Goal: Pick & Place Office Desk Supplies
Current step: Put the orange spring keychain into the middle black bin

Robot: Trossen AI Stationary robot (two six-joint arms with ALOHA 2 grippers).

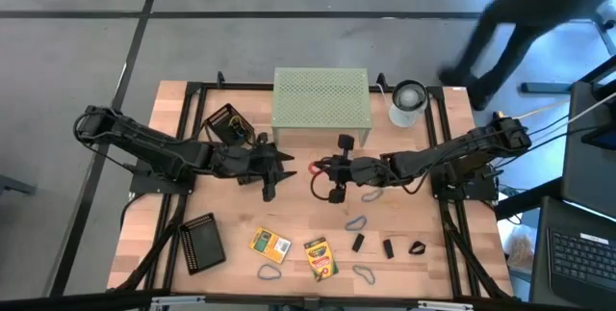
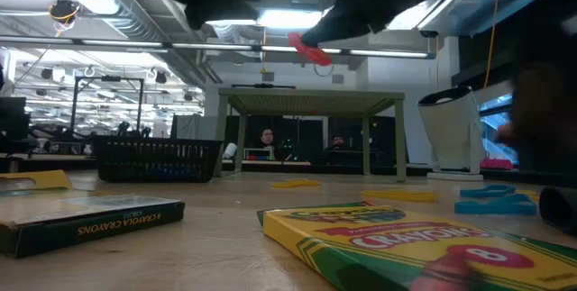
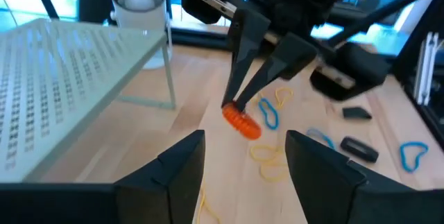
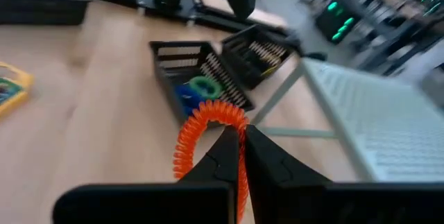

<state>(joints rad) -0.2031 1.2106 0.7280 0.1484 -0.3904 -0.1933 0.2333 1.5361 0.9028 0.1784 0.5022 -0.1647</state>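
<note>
Right gripper pinching an orange coil, in front of the green riser.

High: right gripper [image 1: 320, 168] closed on orange coiled band [image 1: 316, 168] before perforated riser [image 1: 321, 99]; left gripper [image 1: 285, 169] faces it.
Left wrist: dark fingers [image 3: 182, 165] part open, empty.
Right wrist: coil ribbed, springy.

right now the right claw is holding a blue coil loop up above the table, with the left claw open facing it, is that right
Not quite: the coil loop is orange, not blue, as the right wrist view shows. The rest stands: the right claw pinches it above the table, and the left claw is open, facing it.
</note>
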